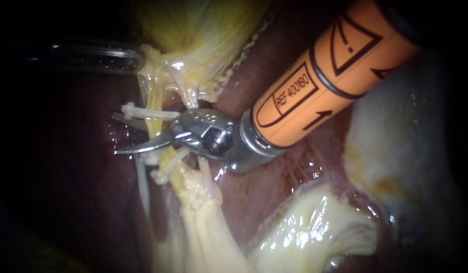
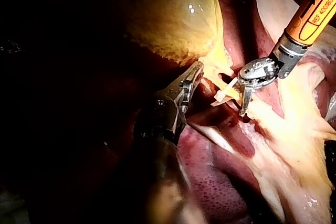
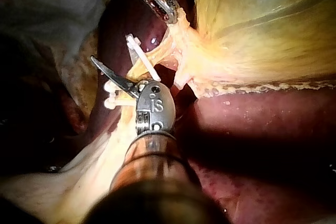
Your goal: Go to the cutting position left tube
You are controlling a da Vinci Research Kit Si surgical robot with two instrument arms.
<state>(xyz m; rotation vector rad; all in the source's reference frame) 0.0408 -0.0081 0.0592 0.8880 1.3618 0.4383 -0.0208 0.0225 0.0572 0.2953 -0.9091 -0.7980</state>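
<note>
Dark liver [image 1: 67,192] fills the lower left. My right instrument [image 1: 116,134] straddles the left tube [image 1: 154,96], blades apart (between white clips [image 1: 147,112]). My left instrument [image 1: 135,56] pinches the gallbladder [image 1: 203,40].

Yellow gallbladder [image 3: 262,24] lying against dark red liver [image 3: 252,129].

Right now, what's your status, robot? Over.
Left instrument jaws shut on gallbladder neck. Right instrument blades open, astride the clipped tube, between its two white clips. Nothing blocking the blades.
</note>
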